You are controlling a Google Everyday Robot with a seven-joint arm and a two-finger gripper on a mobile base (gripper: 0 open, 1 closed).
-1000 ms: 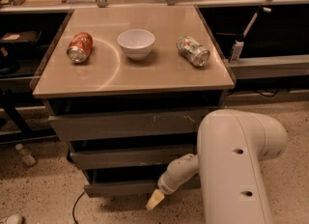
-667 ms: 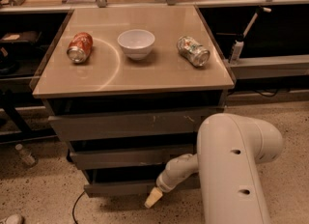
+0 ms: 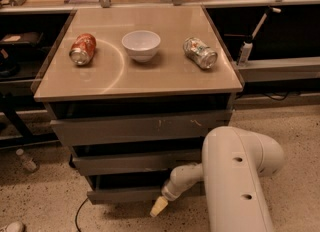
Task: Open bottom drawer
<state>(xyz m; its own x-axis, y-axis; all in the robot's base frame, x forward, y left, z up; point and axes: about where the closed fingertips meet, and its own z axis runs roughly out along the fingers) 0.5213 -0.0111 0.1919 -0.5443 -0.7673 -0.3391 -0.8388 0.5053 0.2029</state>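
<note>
Orange can point(image 3: 83, 49) on its side, upper left of the tan bench point(image 3: 160, 78). Down low, left of centre, there's the grey bottom drawer point(image 3: 120, 195), lowest of three, plain front, dark gap above it. White bowl point(image 3: 141, 44) sits upright at mid-bench. My cream tool point(image 3: 159, 207) hangs just below that drawer's right end, pointing down-left at the speckled floor; spread or pressed together, I cannot tell. Silver can point(image 3: 200, 52) lies further right. My white arm point(image 3: 240, 176) fills the lower right.

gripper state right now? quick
Gripper: open or closed cannot be told; it is at the lower edge of the bottom drawer front.
</note>
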